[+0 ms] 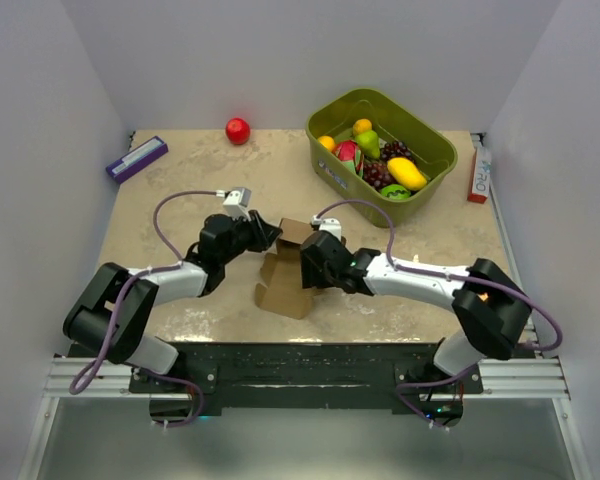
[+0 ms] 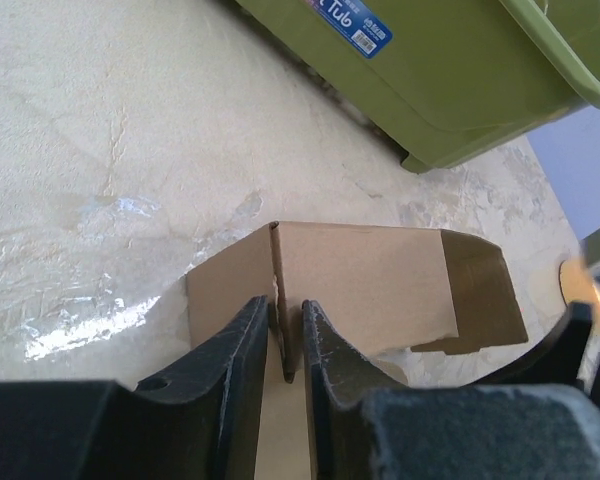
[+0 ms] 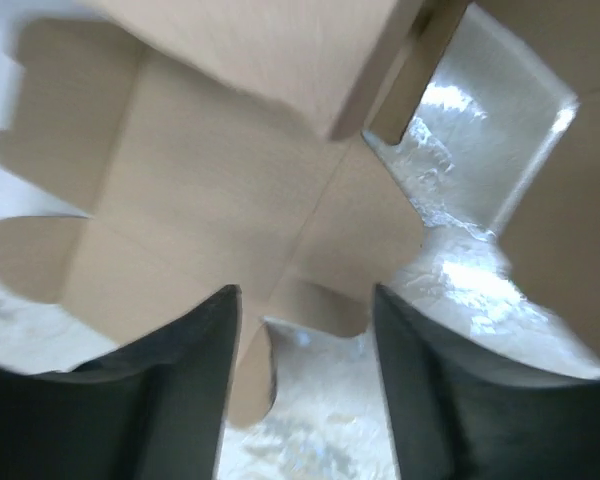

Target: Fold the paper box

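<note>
Paper box [image 2: 370, 280] panel stands pinched inside left claw [image 2: 285, 312].

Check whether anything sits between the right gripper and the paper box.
Nothing visible does. The right gripper hangs open just above the paper box, with only cardboard and table showing between its fingers. The left gripper is shut on a raised flap.

Overhead, 2 close wrist views share paper box [image 1: 280, 287].
</note>
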